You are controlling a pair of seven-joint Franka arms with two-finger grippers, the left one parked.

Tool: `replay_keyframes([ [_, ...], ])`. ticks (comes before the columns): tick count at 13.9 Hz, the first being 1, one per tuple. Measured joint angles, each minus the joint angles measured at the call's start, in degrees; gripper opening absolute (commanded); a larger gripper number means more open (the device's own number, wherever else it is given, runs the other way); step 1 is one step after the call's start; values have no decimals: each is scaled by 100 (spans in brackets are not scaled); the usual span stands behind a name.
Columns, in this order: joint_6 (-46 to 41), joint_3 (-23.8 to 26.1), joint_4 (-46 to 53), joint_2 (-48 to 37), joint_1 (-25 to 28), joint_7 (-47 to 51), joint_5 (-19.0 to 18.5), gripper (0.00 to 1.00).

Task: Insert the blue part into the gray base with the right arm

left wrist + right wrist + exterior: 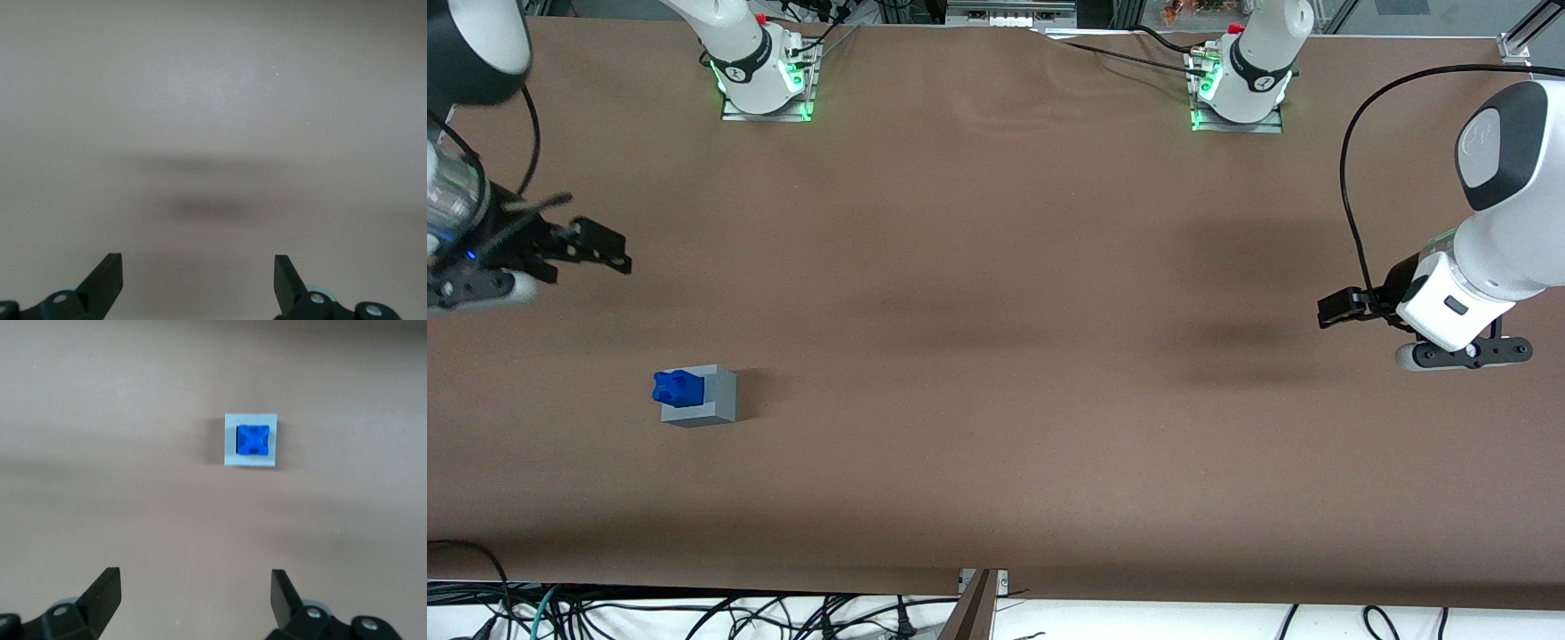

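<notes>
The blue part [679,388] sits in the recess of the gray base [718,406], its knobbly top sticking out. Both stand on the brown table toward the working arm's end. In the right wrist view the blue part [254,440] shows framed by the gray base's rim [231,452]. My right gripper [609,249] is open and empty. It hangs above the table, apart from the base and farther from the front camera than it. In the right wrist view the gripper [195,583] has bare table between its two black fingers.
The brown table cover [996,356] carries nothing else. The two arm mounts [765,84] with green lights stand at the table's edge farthest from the front camera. Cables [694,613] lie below the near edge. The parked arm [1476,293] hangs over its end.
</notes>
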Motion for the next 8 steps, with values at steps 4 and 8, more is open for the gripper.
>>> replay_keyframes([
  [4,10,-3,-262,-53,-1,23,-21,99],
  [8,48,6,-315,-163,-44,24,-29,99],
])
